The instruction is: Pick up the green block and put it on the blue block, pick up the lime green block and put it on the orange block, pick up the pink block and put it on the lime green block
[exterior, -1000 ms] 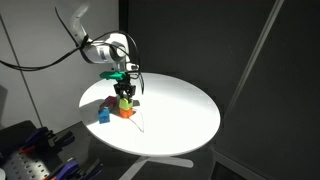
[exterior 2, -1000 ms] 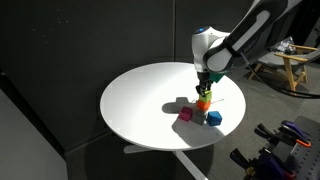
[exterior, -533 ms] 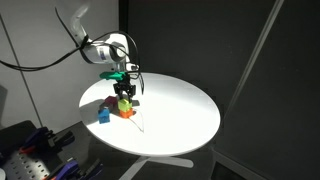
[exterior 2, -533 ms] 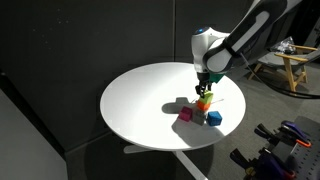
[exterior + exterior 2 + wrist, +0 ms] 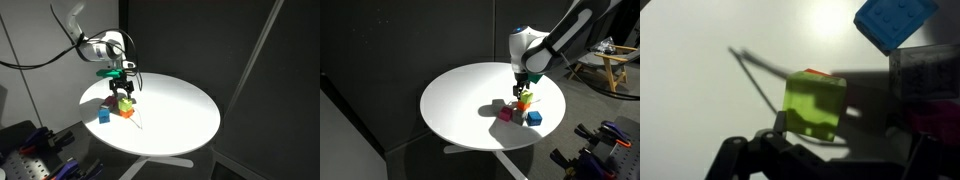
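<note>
The lime green block (image 5: 815, 105) sits on the orange block (image 5: 818, 72), of which only a thin edge shows in the wrist view. Both exterior views show this stack, lime green (image 5: 125, 102) (image 5: 526, 99) over orange (image 5: 127, 112) (image 5: 522, 106). My gripper (image 5: 125, 88) (image 5: 523, 87) (image 5: 835, 145) hangs open just above the stack, its jaws apart and off the lime green block. The blue block (image 5: 103, 115) (image 5: 534, 118) (image 5: 895, 22) lies beside the stack. So does the pink block (image 5: 505, 115) (image 5: 935, 120), on the table. I cannot make out the green block.
The blocks are clustered on one side of a round white table (image 5: 180, 110) (image 5: 460, 100) on a single pedestal. A thin dark cable (image 5: 755, 75) trails across the tabletop by the stack. Black curtains stand behind, and clutter lies on a bench near the table's edge.
The jaws have gone from shut on the lime green block to open, leaving it on the orange block. The gripper has lifted slightly.
</note>
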